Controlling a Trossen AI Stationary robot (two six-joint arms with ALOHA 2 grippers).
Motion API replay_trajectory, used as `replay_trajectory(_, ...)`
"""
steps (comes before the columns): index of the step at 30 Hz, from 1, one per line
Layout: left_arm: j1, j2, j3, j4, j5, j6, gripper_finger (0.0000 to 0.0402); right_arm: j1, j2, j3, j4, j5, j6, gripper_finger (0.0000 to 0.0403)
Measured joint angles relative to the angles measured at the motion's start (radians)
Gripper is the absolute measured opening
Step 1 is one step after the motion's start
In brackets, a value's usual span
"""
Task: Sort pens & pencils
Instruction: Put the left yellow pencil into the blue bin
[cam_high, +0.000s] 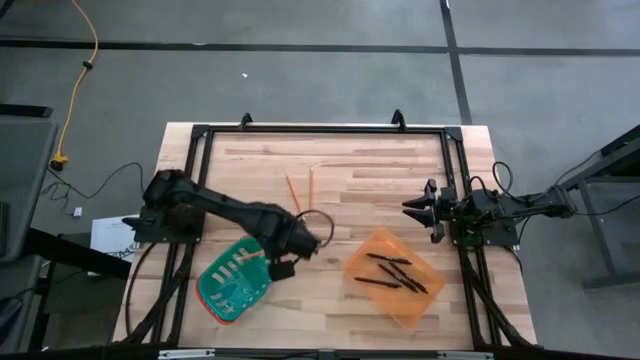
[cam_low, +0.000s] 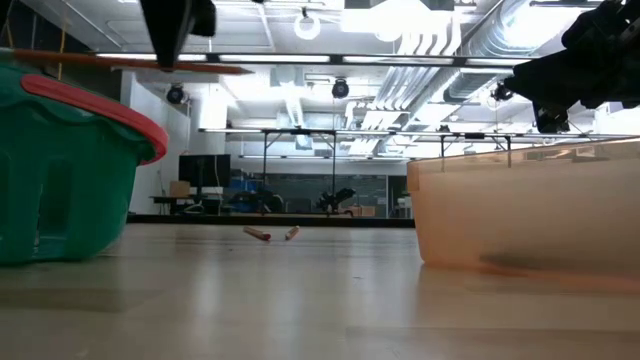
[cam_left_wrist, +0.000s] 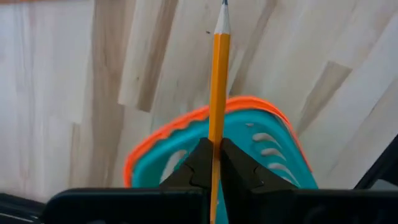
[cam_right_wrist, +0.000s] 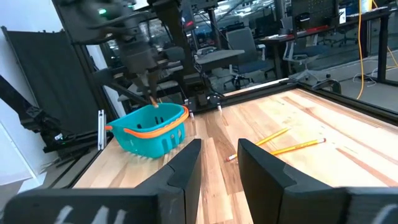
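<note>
**A:** So where's this at? I see the wooden desk (cam_high: 400, 170), a teal basket (cam_high: 232, 283) with an orange rim on the left side and an orange bin (cam_high: 395, 292) on the right.

**B:** Looks like the pencil half of the sort. The four black pens (cam_high: 392, 272) are all lying in the orange bin, so I'd say that part is done. The left claw (cam_high: 284, 262) sits up by the far right edge of the teal basket, clenched on one pencil (cam_left_wrist: 219, 87). In the left wrist view you can see the orange-yellow shaft pinched between the two fingers with the sharpened tip sticking out past them, over the basket rim.

**A:** And the other pencils?

**B:** Two more pencils (cam_high: 302, 188) lie on the bare desk, toward the far side, close together and well apart from both containers.

**A:** Right arm doing anything?

**B:** Nope, the right claw (cam_high: 420, 211) waits at the right edge of the desk, fingers released, nothing in them.

**A:** Next move?

**B:** My guess: get the pencil fully over the basket's opening, then let go so it drops inside instead of bouncing off the rim. After that, the two on the desk need fetching.
</note>
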Motion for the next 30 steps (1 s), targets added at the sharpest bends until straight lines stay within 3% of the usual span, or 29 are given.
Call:
replay_trajectory(3,-0.057,0.0,0.0,0.001,-0.048,-0.046,0.0005,0.0,0.0,0.0,0.0,0.0,0.0,0.0096)
replay_trajectory(7,-0.141,-0.01,-0.011,0.002,-0.221,-0.094,0.0005,0.0,0.0,0.0,0.0,0.0,0.0,0.0096)
replay_trajectory(10,-0.186,-0.048,-0.063,0.011,-0.276,-0.17,0.0005,0.0,0.0,0.0,0.0,0.0,0.0,0.0096)
replay_trajectory(21,-0.354,-0.267,-0.377,0.256,-0.266,-0.603,0.0005,0.0,0.0,0.0,0.0,0.0,0.0,0.0096)
replay_trajectory(25,-0.399,-0.284,-0.437,0.268,-0.253,-0.71,0.0005,0.0,0.0,0.0,0.0,0.0,0.0,0.0096)
replay_trajectory(30,-0.411,-0.285,-0.511,0.298,-0.155,-0.77,0.0005,0.0,0.0,0.0,0.0,0.0,0.0,0.0096)
